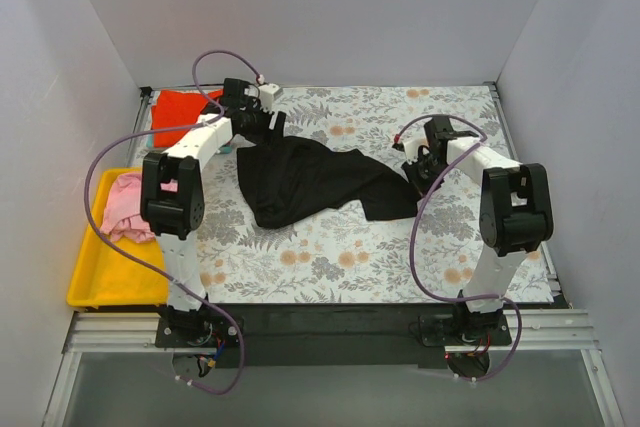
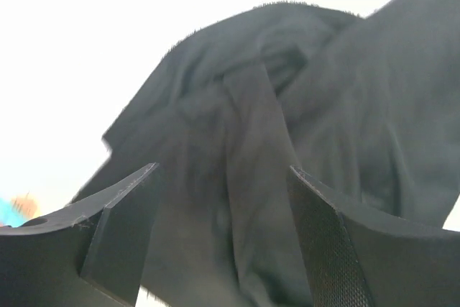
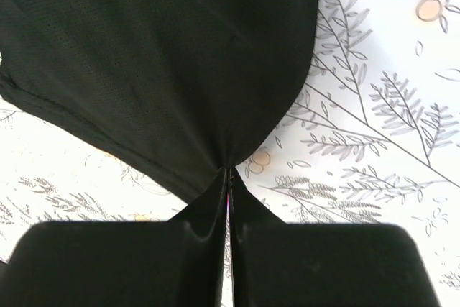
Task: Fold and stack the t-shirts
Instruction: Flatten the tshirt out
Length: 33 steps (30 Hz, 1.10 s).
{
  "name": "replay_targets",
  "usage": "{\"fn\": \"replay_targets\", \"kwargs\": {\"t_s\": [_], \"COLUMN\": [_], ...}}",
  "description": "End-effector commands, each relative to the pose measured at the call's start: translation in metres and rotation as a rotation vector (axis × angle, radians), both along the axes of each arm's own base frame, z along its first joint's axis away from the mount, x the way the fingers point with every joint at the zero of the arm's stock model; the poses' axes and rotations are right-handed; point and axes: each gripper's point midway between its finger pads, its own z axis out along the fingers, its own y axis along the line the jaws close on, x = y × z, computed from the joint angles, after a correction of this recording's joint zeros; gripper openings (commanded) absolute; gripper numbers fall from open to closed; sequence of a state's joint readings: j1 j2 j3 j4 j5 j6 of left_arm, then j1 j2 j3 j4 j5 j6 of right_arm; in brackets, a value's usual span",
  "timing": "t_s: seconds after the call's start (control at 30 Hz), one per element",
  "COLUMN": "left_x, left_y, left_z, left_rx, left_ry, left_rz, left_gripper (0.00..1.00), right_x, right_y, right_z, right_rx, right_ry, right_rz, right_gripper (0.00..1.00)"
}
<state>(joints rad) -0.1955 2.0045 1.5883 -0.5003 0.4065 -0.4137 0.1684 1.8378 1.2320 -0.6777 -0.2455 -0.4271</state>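
1. Pinching one edge of the black t-shirt (image 3: 144, 55), the right gripper (image 3: 228, 172) is clenching shut. Its two fingers (image 3: 205, 213) are pressing together, and the cloth is fanning out from their tips.
2. The left gripper (image 2: 223, 169) is hanging released, its jaws spread well apart. Dark folds of the same shirt are filling its wrist view beyond them. Whether either finger is touching the cloth, I cannot tell.
3. The black t-shirt is lying crumpled in the middle of the floral table cloth (image 1: 400, 247). It is stretching between the two grippers, with the left one over its far-left end and the right one gripping its right end.
4. The red-orange t-shirt (image 1: 180, 112) is lying at the far-left corner of the table cloth, with the left arm partly hiding it from the overhead camera.
5. The pink t-shirt (image 1: 122, 205) is sitting bunched at the far end of the yellow tray (image 1: 95, 282). The tray is resting just beside the left edge of the table cloth.
6. Both arms are reaching away from their bases at the near edge, each one angling inward toward the black shirt, with purple cables (image 1: 425, 247) looping along them.
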Motion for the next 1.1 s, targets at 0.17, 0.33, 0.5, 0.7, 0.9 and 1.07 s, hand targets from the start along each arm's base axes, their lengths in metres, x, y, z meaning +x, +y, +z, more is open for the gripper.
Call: {"fn": "replay_targets", "kwargs": {"t_s": [0.17,0.33,0.5,0.7,0.9,1.07], "left_x": [0.029,0.032,0.047,-0.004,-0.132,-0.237], "left_y": [-0.037,-0.044,-0.022,0.019,0.073,0.112], "left_z": [-0.022,-0.028,0.030,0.089,0.050,0.010], "left_rx": [-0.080,-0.081,-0.064,0.000,0.218,0.391], "left_ry": [0.100,0.146,-0.022,-0.120,0.069,0.267], "left_rz": [0.004,0.008,0.079,0.090,0.060,-0.015], "left_gripper": [0.68,0.12,0.00,0.00,0.00,0.00], "right_x": [-0.008,-0.008,-0.007,-0.015,-0.040,-0.064], "right_y": [-0.014,-0.018,-0.031,-0.048,-0.075,-0.089], "right_z": [0.014,0.020,0.029,0.048,0.050,0.047], "right_rx": [0.027,0.036,0.051,0.039,-0.012,-0.076], "right_ry": [0.000,-0.011,-0.019,-0.054,-0.044,-0.022], "right_rz": [-0.020,-0.026,-0.055,-0.058,-0.059,-0.011], "right_gripper": [0.01,0.01,0.01,0.01,0.01,0.01]}}
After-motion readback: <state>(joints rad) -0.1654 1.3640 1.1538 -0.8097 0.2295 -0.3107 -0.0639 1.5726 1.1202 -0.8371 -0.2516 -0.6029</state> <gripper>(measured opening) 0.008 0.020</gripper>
